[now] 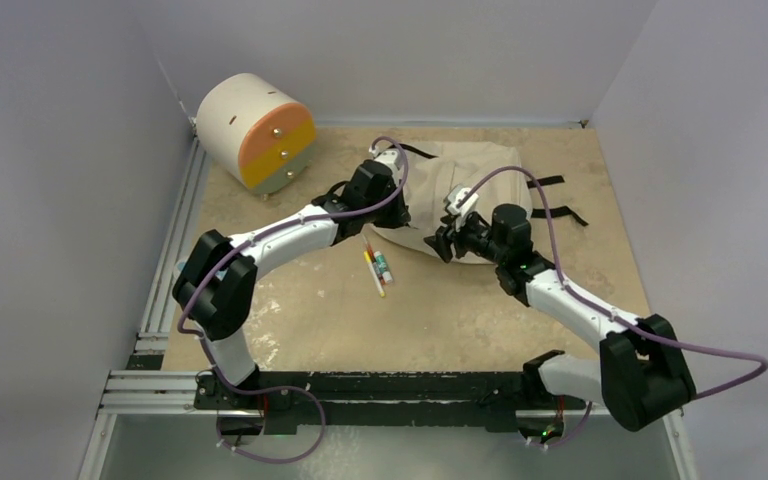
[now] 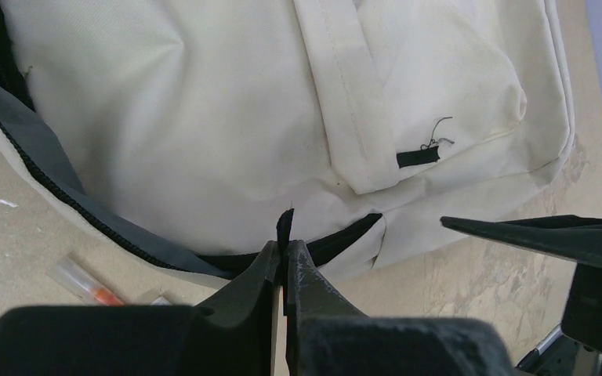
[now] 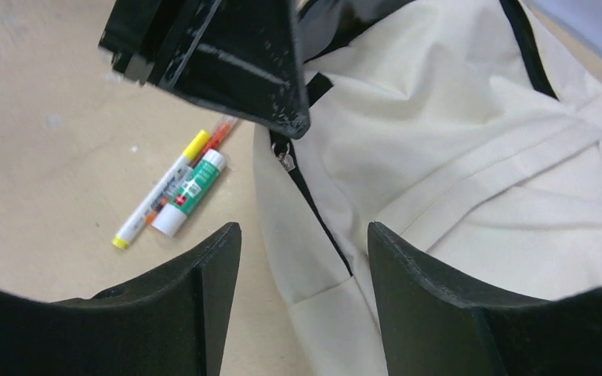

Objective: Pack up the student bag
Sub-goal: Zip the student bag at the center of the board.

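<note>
The student bag (image 1: 470, 185) is a cream fabric backpack with black zipper lines, lying flat at the back middle of the table. My left gripper (image 2: 284, 247) is shut on a thin black zipper tab (image 2: 285, 223) at the bag's near-left edge, where the opening shows dark lining (image 2: 39, 145). In the top view the left gripper (image 1: 395, 212) sits over that edge. My right gripper (image 3: 304, 235) is open, hovering over the bag's (image 3: 455, 157) front edge and zipper line, nothing between its fingers. It is just right of the left gripper (image 3: 219, 55).
A yellow-capped marker (image 3: 157, 200), a green-and-white glue stick (image 3: 192, 189) and an orange pen (image 3: 221, 131) (image 1: 375, 268) lie on the table left of the bag, near both grippers. A cream cylindrical drawer unit with an orange front (image 1: 257, 130) stands at the back left. Black straps (image 1: 555, 200) trail right.
</note>
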